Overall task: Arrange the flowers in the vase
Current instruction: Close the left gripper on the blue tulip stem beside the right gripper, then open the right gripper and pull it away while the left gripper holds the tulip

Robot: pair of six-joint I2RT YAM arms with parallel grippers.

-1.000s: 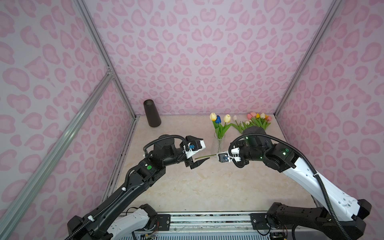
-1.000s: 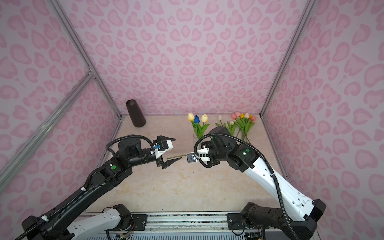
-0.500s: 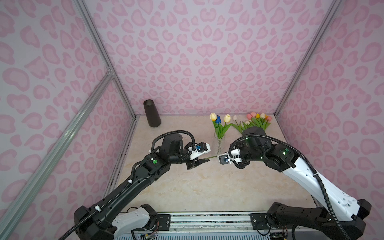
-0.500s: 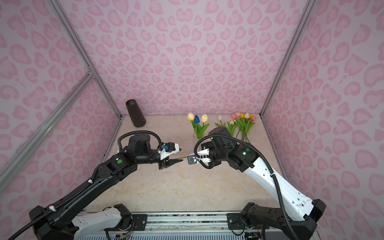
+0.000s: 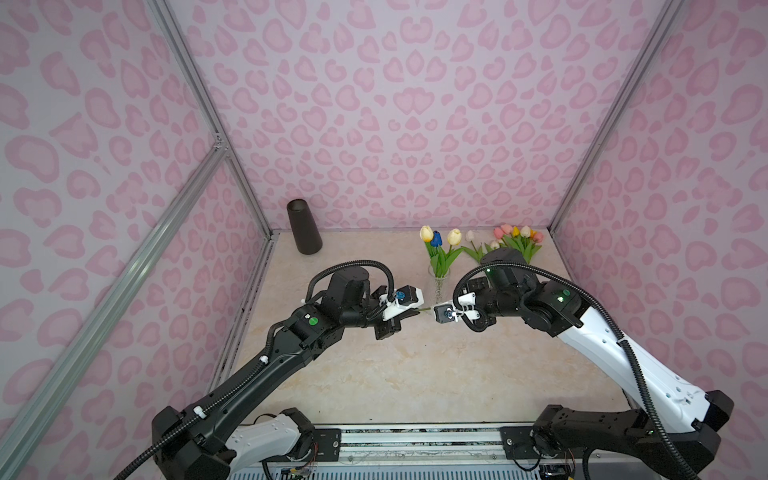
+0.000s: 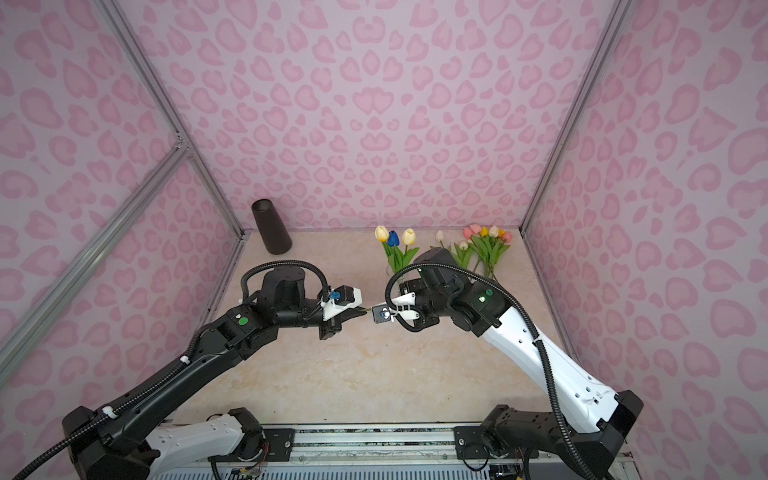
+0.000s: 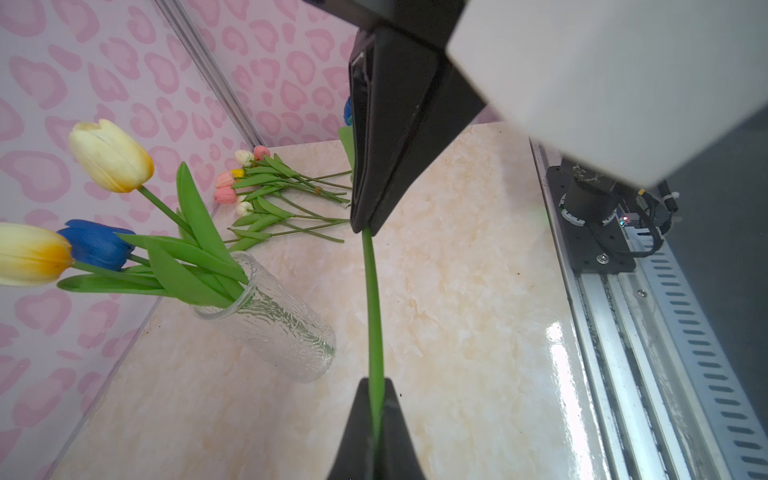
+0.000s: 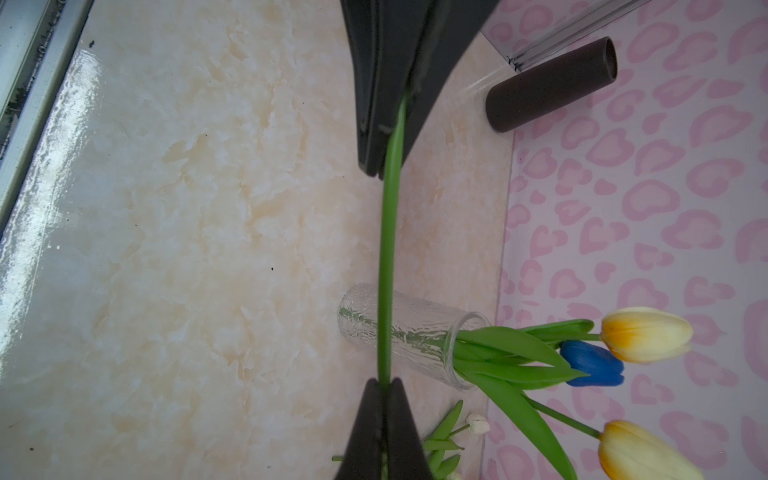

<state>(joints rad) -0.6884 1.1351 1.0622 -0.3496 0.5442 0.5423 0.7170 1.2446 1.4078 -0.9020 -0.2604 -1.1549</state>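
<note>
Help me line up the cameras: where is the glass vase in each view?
In a top view: glass vase, back middle of the table.
In a top view: glass vase likewise, partly behind the right arm's cable.
Left wrist view: glass vase beside the held green stem, on its wall side.
Right wrist view: glass vase behind that stem, which crosses its base end.
Shared landmark: the blue tulip standing in it.

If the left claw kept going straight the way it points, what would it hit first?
The right gripper. The left gripper points along the stem that both are shut on, and the right one faces it at the other end. Sharing one stem, they likely lie on one line.
</note>
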